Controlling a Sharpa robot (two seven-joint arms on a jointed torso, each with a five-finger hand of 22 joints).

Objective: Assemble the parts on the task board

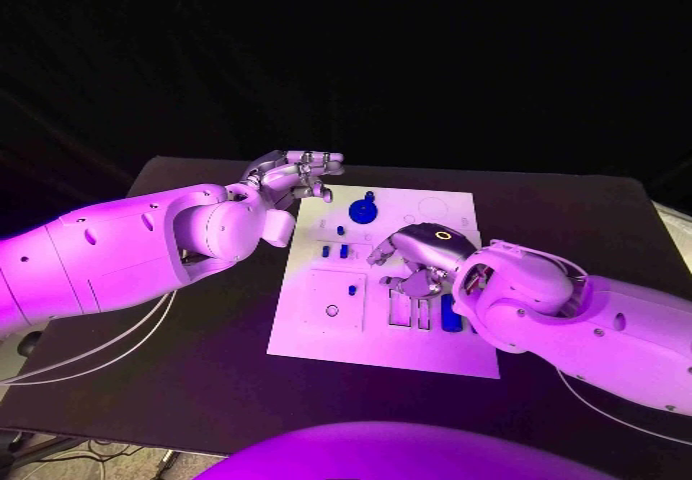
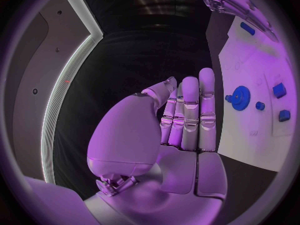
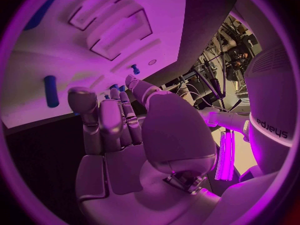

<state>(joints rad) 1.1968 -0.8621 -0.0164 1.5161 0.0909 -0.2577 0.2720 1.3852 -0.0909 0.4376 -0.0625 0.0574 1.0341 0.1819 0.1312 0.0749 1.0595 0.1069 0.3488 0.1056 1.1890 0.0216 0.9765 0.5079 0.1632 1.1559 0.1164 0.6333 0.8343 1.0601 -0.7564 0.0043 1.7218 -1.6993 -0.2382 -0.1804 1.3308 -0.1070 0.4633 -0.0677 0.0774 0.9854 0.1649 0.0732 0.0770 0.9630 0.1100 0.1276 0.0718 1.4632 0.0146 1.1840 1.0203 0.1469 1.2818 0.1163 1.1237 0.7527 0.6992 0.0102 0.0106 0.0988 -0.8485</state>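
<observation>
The white task board (image 1: 325, 325) lies in the middle of the black table. A blue gear (image 1: 364, 211) sits near its far edge, with small blue parts (image 1: 336, 252) in front of it and a blue peg (image 1: 352, 290) standing further in. My left hand (image 1: 296, 175) hovers beyond the board's far left corner, fingers straight, holding nothing; its wrist view shows the gear (image 2: 240, 96) and blue blocks (image 2: 279, 90). My right hand (image 1: 411, 262) is well above the board's middle, fingers bent down by the recessed slots (image 1: 408, 310), nothing visibly in it. A blue cylinder (image 3: 50, 91) lies beside it.
A long blue piece (image 1: 451, 312) lies on the board beside my right forearm. Black table (image 1: 188, 380) surrounds the board on all sides. Cables (image 1: 87, 360) hang from my left arm at the table's left edge.
</observation>
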